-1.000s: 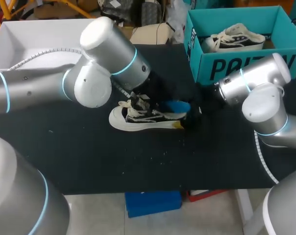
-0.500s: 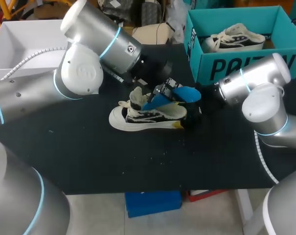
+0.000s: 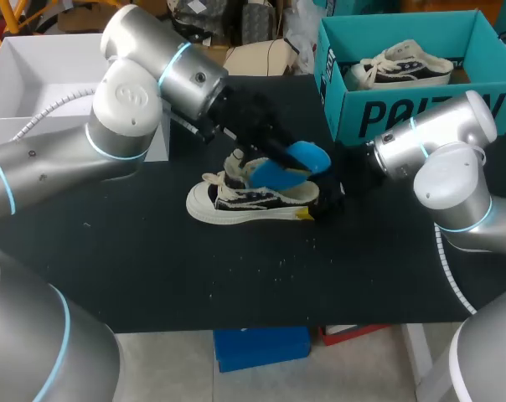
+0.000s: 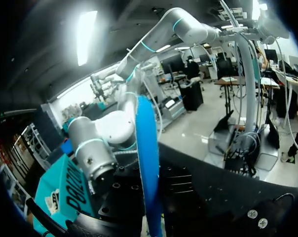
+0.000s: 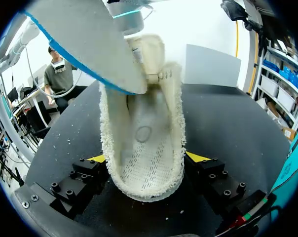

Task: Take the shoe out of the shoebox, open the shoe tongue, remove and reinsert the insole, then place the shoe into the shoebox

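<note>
A black-and-white sneaker (image 3: pixel 236 201) stands upright on the black table, heel toward my right arm. My right gripper (image 3: pixel 324 201) is shut on its heel. In the right wrist view the yellow fingertips (image 5: pixel 97 159) press both sides of the shoe (image 5: pixel 144 143), whose fleecy inside is bare. My left gripper (image 3: pixel 268 149) is shut on the blue insole (image 3: pixel 288 166) and holds it tilted just above the shoe's opening. The insole (image 4: pixel 146 163) stands edge-on between the left fingers, and its grey underside (image 5: pixel 85 44) hangs over the shoe. The teal shoebox (image 3: pixel 404 109) stands at the back right.
A second sneaker (image 3: pixel 404 67) lies inside the shoebox. A white open box (image 3: pixel 60 75) sits at the back left behind my left arm. Small white crumbs dot the black mat in front of the shoe.
My left gripper has pulled the blue insole up out of the shoe and swung it over the opening. The right gripper and the shoe have stayed put.
</note>
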You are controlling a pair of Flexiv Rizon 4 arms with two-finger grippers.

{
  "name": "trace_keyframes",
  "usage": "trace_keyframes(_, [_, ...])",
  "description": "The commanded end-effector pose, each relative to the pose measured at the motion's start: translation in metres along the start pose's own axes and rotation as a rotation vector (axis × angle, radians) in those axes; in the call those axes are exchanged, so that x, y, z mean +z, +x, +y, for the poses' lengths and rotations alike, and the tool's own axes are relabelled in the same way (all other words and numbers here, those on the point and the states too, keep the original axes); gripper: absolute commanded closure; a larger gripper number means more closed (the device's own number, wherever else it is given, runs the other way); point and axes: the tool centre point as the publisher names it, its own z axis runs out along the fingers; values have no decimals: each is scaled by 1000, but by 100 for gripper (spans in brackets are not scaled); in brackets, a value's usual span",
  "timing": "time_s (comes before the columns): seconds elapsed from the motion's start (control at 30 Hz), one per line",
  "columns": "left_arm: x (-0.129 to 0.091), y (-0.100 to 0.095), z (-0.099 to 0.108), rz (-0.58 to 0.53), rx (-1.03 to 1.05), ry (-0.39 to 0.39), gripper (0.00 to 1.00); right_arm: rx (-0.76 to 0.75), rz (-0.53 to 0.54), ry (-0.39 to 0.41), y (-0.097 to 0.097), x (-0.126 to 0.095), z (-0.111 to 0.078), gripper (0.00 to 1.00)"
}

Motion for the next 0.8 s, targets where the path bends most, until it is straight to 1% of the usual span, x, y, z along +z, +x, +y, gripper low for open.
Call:
trace_keyframes(0.03, [3, -4, 5, 5, 2, 36, 100, 1, 0, 2, -1, 1, -1, 100])
trace_keyframes(0.07, [3, -4, 5, 5, 2, 36, 100, 1, 0, 2, -1, 1, -1, 100])
trace_keyframes(0.1, [-3, 1, 3, -2, -33, 9, 100, 1, 0, 2, -1, 1, -1, 100])
trace_keyframes(0.13, [-7, 4, -2, -27, -56, 26, 100, 1, 0, 2, -1, 1, -1, 100])
trace_keyframes(0.17, [-10, 7, -8, -63, -85, 83, 100, 1, 0, 2, -1, 1, -1, 100])
trace_keyframes(0.2, [-13, 7, -15, -102, -102, 102, 100, 1, 0, 2, -1, 1, -1, 100])
trace_keyframes(0.23, [-17, 8, -20, -126, -102, 77, 100, 1, 0, 2, -1, 1, -1, 100])
trace_keyframes(0.27, [-24, 6, -22, -150, -107, 74, 100, 1, 0, 2, -1, 1, -1, 100])
trace_keyframes(0.33, [-31, 5, -31, -192, -129, 121, 100, 1, 0, 2, -1, 1, -1, 100])
trace_keyframes(0.4, [-35, 4, -39, -242, -134, 147, 100, 1, 0, 2, -1, 1, -1, 100])
trace_keyframes(0.47, [-37, 4, -45, -267, -156, 179, 100, 1, 0, 2, -1, 1, -1, 100])
trace_keyframes(0.53, [-39, 4, -49, -291, -195, 177, 100, 1, 0, 2, -1, 1, -1, 100])
trace_keyframes(0.57, [-39, 4, -51, -303, -219, 203, 100, 1, 0, 2, -1, 1, -1, 100])
trace_keyframes(0.6, [-39, 4, -52, -312, -229, 211, 100, 1, 0, 2, -1, 1, -1, 100])
trace_keyframes(0.63, [-41, 4, -54, -323, -248, 178, 100, 1, 0, 2, -1, 1, -1, 100])
trace_keyframes(0.8, [-45, 4, -62, -336, -247, 161, 100, 1, 0, 2, -1, 1, -1, 100])
